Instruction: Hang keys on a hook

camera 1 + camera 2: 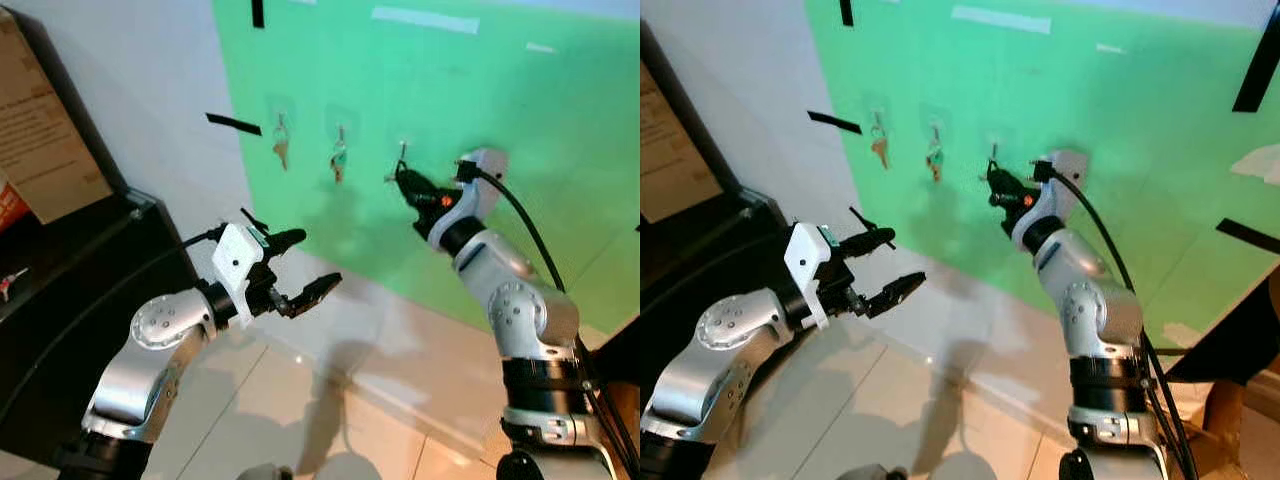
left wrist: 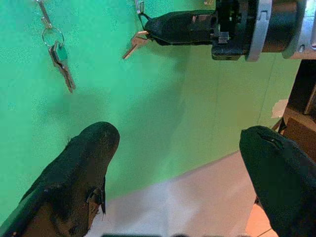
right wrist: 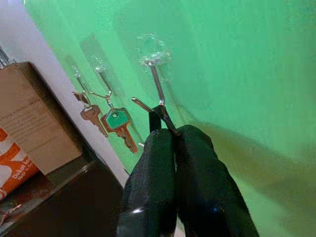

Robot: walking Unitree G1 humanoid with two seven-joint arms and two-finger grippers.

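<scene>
Key (image 2: 132,46): small, brass-coloured, on a thin ring, blade angled down. Right gripper (image 3: 167,129) pinched closed on the ring, right at the third hook (image 3: 157,84) on the green wall (image 1: 520,130). Left gripper (image 1: 300,268) wide open, empty, well below.

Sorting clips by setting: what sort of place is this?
Probably a home entryway or a staged corner: a green sheet on the wall carrying clear stick-on hooks with hung keys, a pale tiled floor, and a brown cardboard box on a dark cabinet.
</scene>
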